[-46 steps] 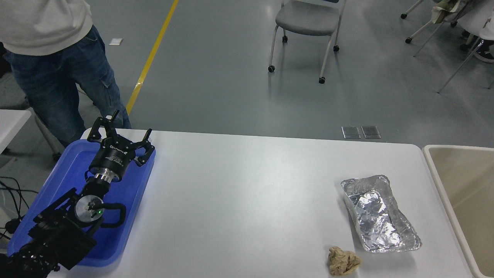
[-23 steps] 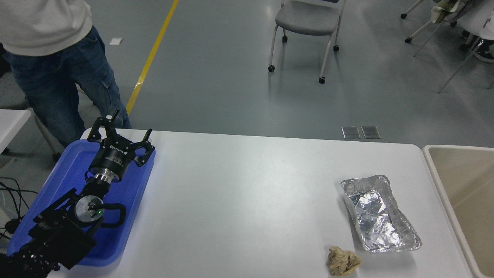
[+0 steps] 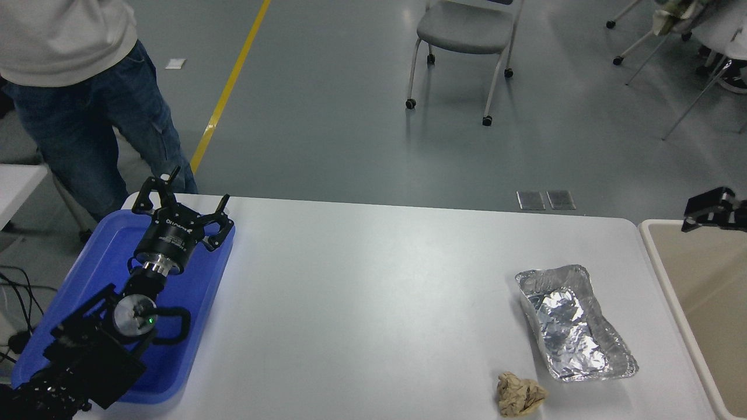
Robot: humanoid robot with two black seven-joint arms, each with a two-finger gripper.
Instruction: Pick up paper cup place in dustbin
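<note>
No paper cup shows anywhere in the head view; it is out of view. The dustbin (image 3: 713, 286), beige with a pale rounded rim, stands against the table's right end and is cut off by the picture's edge. A black part of my right gripper (image 3: 713, 209) pokes in from the right edge, above the dustbin's far rim; too little of it shows to tell its state. My left gripper (image 3: 189, 197) is parked open over the blue tray (image 3: 201, 297) at the lower left, holding nothing.
A crinkled silver foil tray (image 3: 575, 324) lies on the table's right part, with a crumpled brown paper ball (image 3: 519, 395) in front of it. A person in jeans (image 3: 87, 116) stands at the far left corner. A chair (image 3: 467, 35) stands on the floor beyond.
My right arm's black tip has come into view at the right edge, above the dustbin. The person has shifted slightly. The left arm has not moved.
</note>
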